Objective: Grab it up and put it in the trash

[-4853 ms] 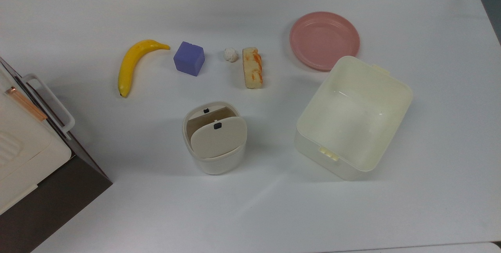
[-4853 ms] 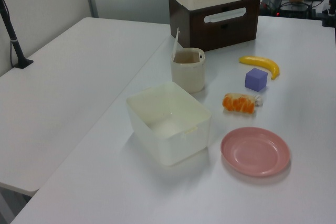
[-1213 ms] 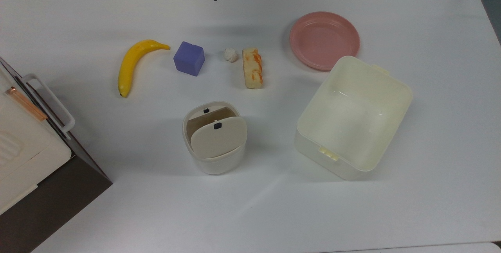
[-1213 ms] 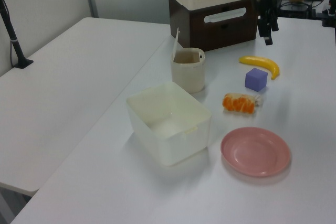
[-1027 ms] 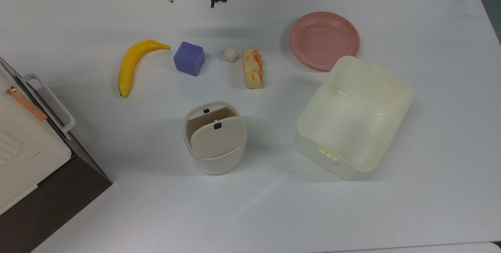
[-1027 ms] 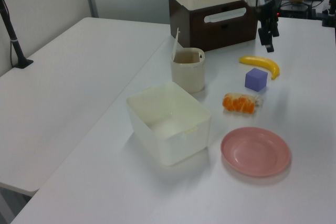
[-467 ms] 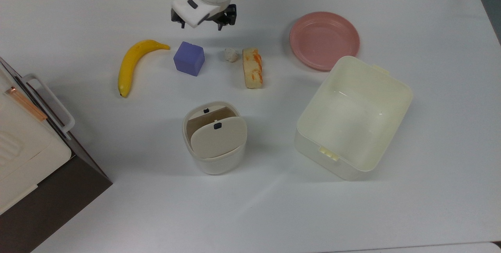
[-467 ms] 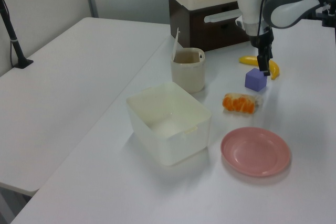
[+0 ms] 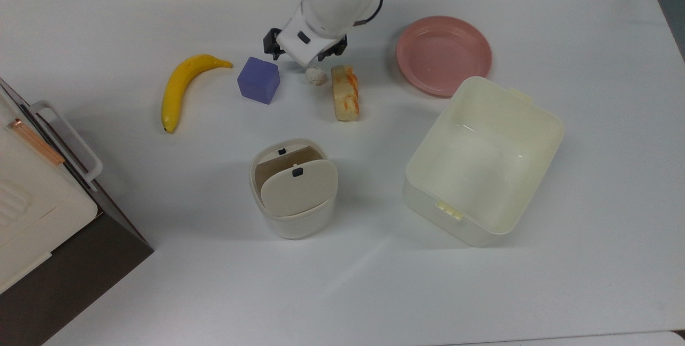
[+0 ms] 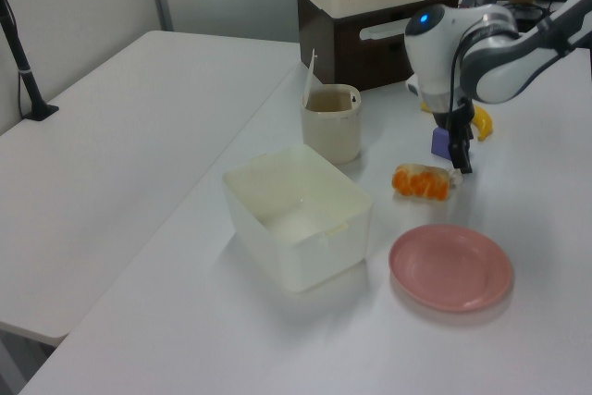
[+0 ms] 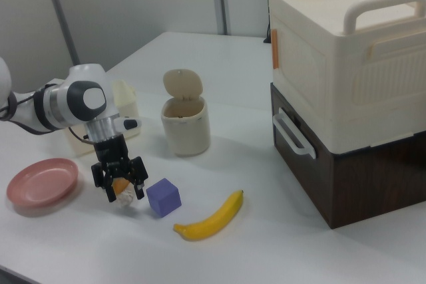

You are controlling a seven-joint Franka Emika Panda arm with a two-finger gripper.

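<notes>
I hold the gripper low over the crumpled ball, its fingers apart and straddling it so they can close from both sides. The ball, off-white and rough like wadded paper, lies on the table between the smooth purple cube and the orange-streaked bread roll. The trash bin, rounded cream plastic, stands apart with its beige flap tilted open.

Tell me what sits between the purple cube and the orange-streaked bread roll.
In the top view, the tiny off-white crumpled paper ball lies on the table between the purple cube and the orange-streaked bread roll, with the open tool just above it.
</notes>
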